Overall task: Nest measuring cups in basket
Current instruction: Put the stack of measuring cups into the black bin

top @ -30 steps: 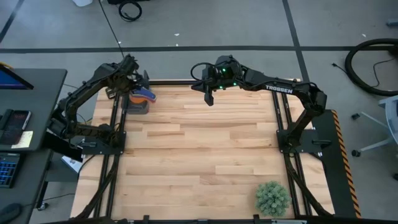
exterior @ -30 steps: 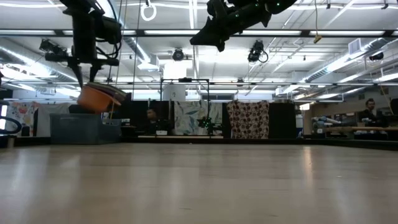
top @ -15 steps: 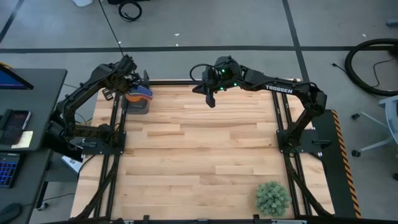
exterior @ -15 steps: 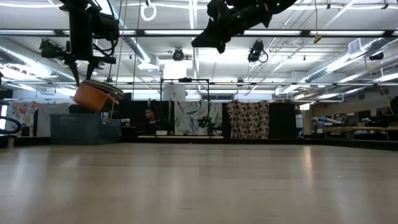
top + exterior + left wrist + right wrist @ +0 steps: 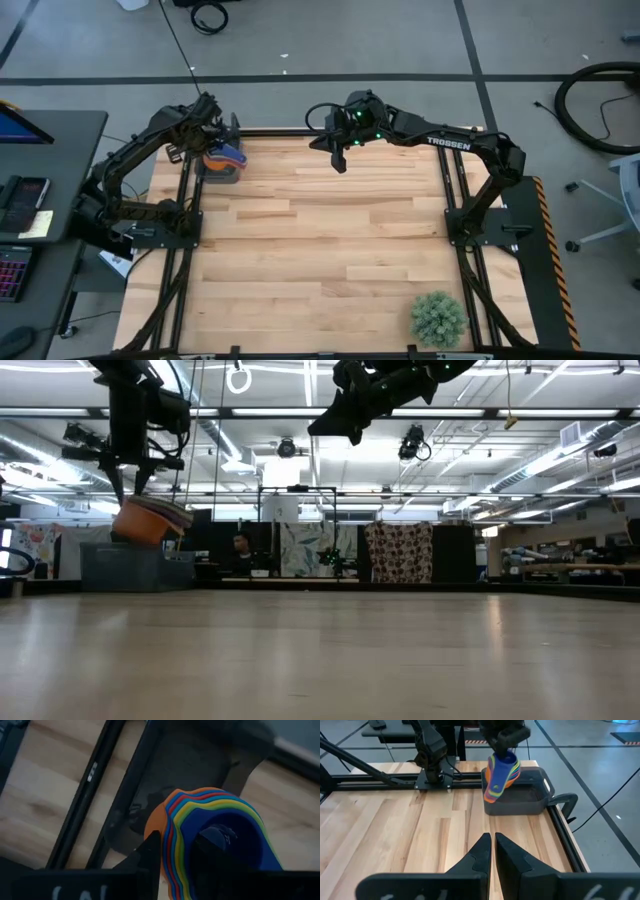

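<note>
Still, nested measuring cups (image 5: pixel 501 777) clamped in left gripper (image 5: pixel 222 148) jaws — tilted, above basket (image 5: pixel 530 800) — right gripper (image 5: pixel 491 845) jaws together.

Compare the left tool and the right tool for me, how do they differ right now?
The left tool grips the nested stack of measuring cups by its rim; the right tool holds nothing, its fingers shut together. The left tool hangs over the basket at the table's far left corner, while the right tool hangs over bare wood near the far edge's middle. Both are raised above the table.
</note>
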